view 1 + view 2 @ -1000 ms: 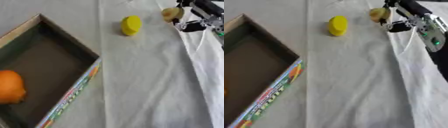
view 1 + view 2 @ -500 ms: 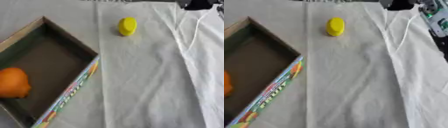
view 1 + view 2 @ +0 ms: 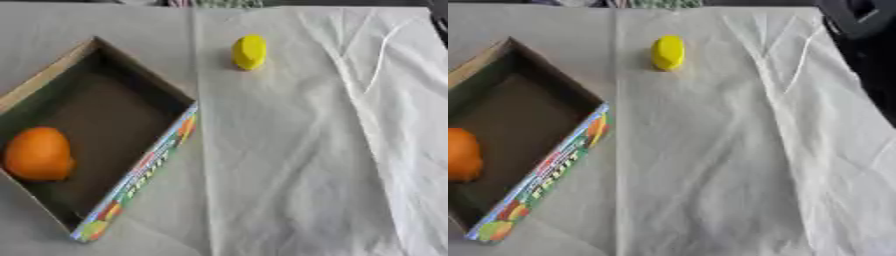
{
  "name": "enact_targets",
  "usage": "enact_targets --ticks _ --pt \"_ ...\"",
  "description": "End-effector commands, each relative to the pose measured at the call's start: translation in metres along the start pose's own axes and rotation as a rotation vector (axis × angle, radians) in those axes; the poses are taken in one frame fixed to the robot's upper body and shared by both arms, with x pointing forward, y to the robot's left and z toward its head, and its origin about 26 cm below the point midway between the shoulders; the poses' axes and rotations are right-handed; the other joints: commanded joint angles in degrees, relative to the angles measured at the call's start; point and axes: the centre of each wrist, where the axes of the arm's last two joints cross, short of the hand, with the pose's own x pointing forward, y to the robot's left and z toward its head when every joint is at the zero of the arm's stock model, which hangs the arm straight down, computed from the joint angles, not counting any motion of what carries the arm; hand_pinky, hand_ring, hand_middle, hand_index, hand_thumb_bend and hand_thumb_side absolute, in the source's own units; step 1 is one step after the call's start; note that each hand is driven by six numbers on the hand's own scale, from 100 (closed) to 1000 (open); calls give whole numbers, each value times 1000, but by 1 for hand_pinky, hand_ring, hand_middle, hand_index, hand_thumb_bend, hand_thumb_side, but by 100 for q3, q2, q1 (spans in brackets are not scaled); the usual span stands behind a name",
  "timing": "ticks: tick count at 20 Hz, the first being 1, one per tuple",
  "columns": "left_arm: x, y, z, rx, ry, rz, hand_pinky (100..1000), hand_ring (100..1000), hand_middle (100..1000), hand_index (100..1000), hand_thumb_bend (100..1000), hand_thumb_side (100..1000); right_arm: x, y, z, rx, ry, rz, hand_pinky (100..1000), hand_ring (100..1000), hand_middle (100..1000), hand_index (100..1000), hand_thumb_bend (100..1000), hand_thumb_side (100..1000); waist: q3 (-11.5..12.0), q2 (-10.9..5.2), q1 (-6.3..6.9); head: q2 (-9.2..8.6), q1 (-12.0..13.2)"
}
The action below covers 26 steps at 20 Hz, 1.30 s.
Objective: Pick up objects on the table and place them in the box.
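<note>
A yellow cap-shaped object (image 3: 249, 51) lies on the white cloth at the far middle, apart from everything else. To the left stands an open cardboard box (image 3: 150, 161) with a colourful printed side. An orange (image 3: 37, 154) rests inside it against its left wall. A dark part of my right arm (image 3: 852, 17) shows at the top right corner; the hand itself is out of view. My left hand shows in neither view.
A wrinkled white cloth (image 3: 297, 150) covers the table from the middle to the right. It runs on out of the picture at the right. Grey table surface (image 3: 52, 30) lies bare behind the box.
My right hand, which held a small tan object at the upper right, has risen out of view. The whole picture has shifted, so the camera has moved; the yellow object and box stay put.
</note>
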Motion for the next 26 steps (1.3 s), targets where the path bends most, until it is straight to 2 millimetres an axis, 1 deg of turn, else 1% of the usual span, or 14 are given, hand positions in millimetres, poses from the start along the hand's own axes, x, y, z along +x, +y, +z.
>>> enact_targets --ticks 1,3,6,10,13,15,19,21,24,26 --pt "4 -1 -15 -36 -71 17 825 817 766 882 308 221 12 15 -30 3 -80 -23 679 682 394 506 100 100 69 -181 42 126 -152" --pt "4 -1 -16 -43 -77 22 827 817 767 882 308 219 17 26 -46 0 -117 -47 680 677 396 508 100 100 157 -209 49 184 -237" --pt "5 1 -16 -52 -74 22 829 818 768 883 301 219 23 43 -63 13 -155 -89 684 700 395 510 100 100 292 -229 38 222 -354" --pt "5 7 -14 -64 -70 8 831 819 768 883 284 224 29 67 -77 53 -186 -127 688 724 398 514 100 100 435 -214 22 232 -480" --pt "6 10 -10 -61 -61 0 830 818 767 882 268 234 31 88 -80 91 -176 -143 691 745 404 521 100 100 511 -185 19 207 -546" --pt "6 9 -11 -58 -64 5 831 819 768 882 274 226 30 101 -80 123 -167 -134 691 745 405 522 100 100 593 -162 16 202 -621" --pt "6 10 -12 -57 -83 11 831 820 769 883 294 202 24 124 -78 156 -117 -99 691 746 406 523 100 100 885 -127 37 200 -848" --pt "6 12 -12 -50 -83 5 831 820 769 883 296 201 22 135 -75 164 -90 -82 693 754 405 523 100 100 974 -122 49 186 -899" --pt "6 12 -11 -43 -82 5 832 820 769 883 293 210 21 151 -69 187 -63 -65 696 768 406 525 100 100 997 -121 46 174 -920" --pt "6 11 -11 -42 -79 5 831 820 769 882 282 214 20 158 -65 201 -57 -54 697 768 410 528 100 100 975 -123 42 175 -904"
